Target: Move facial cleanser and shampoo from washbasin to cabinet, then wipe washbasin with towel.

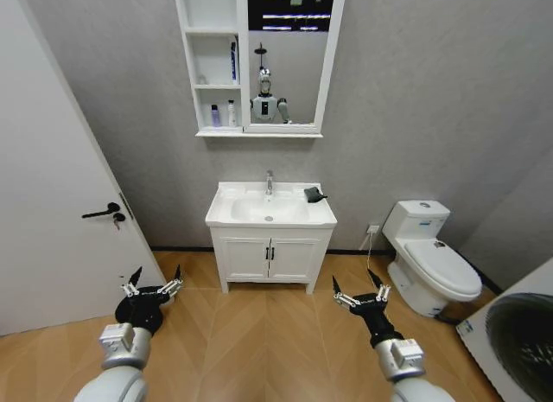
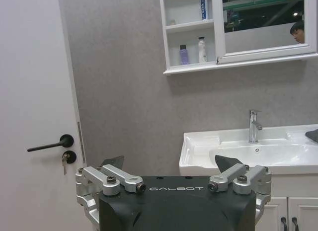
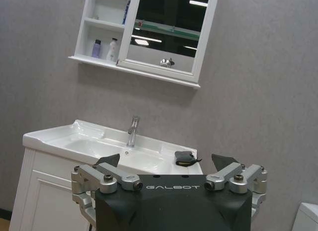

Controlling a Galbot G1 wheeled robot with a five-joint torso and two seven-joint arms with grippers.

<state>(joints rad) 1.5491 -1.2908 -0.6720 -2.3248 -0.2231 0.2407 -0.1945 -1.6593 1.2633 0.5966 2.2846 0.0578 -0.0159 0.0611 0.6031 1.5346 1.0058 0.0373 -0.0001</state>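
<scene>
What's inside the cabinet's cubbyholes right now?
The cabinet holds a purple bottle and a white bottle in the bottom cubbyhole, and a blue tube in the middle. The top cubbyhole's contents cannot be made out.

White washbasin (image 1: 233,213) with chrome tap (image 1: 269,182), black towel (image 1: 314,194), white cabinet (image 1: 192,65), grey speckled wall (image 1: 415,99).

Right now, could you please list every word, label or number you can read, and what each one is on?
"GALBOT": on the black body of the left tool.
"GALBOT": on the black body of the right tool.
Labels on the small purple bottle, white bottle and blue tube in the tall white cabinet: too small to read.
</scene>
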